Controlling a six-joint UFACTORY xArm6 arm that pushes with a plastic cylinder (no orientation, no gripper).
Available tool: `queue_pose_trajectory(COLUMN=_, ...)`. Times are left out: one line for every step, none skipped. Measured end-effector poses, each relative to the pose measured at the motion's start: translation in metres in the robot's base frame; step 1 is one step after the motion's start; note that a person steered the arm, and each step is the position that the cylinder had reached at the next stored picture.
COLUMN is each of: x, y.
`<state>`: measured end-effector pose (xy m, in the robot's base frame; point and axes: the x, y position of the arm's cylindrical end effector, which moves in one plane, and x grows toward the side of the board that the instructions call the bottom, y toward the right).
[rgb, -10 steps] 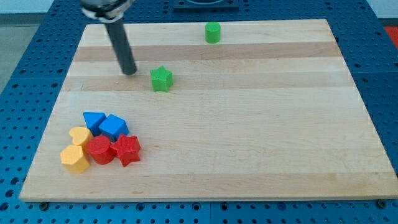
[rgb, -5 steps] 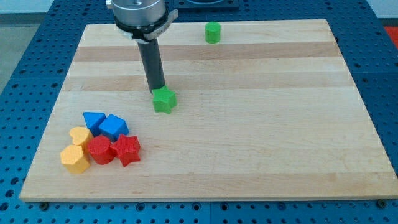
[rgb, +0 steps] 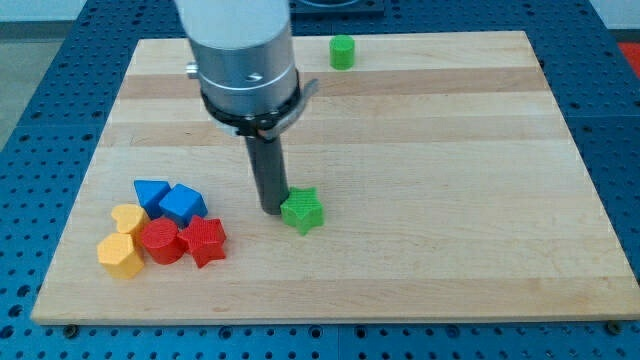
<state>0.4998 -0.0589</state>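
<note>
My tip (rgb: 272, 209) rests on the wooden board (rgb: 450, 200), holding nothing, touching the green star (rgb: 301, 211) just to its right. Well to its left huddle two blue blocks (rgb: 168, 199), two yellow ones (rgb: 123, 243), a red cylinder (rgb: 159, 242) and a red star (rgb: 205, 240).

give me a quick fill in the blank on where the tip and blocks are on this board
1. My tip sits against the green ____ block.
2. The green cylinder stands near the view's ____ edge of the board.
3. In the cluster at the view's lower left, the red star lies to the view's right of the red ____.
Missing words: star; top; cylinder
</note>
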Motion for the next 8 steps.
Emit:
queue_pose_trajectory(x=0.003, y=0.029)
queue_pose_trajectory(x=0.004, y=0.049)
queue_pose_trajectory(x=0.004, y=0.069)
queue_pose_trajectory(x=0.002, y=0.083)
queue_pose_trajectory(x=0.002, y=0.101)
queue_pose_trajectory(x=0.006, y=0.110)
queue_pose_trajectory(x=0.024, y=0.108)
queue_pose_trajectory(x=0.040, y=0.107)
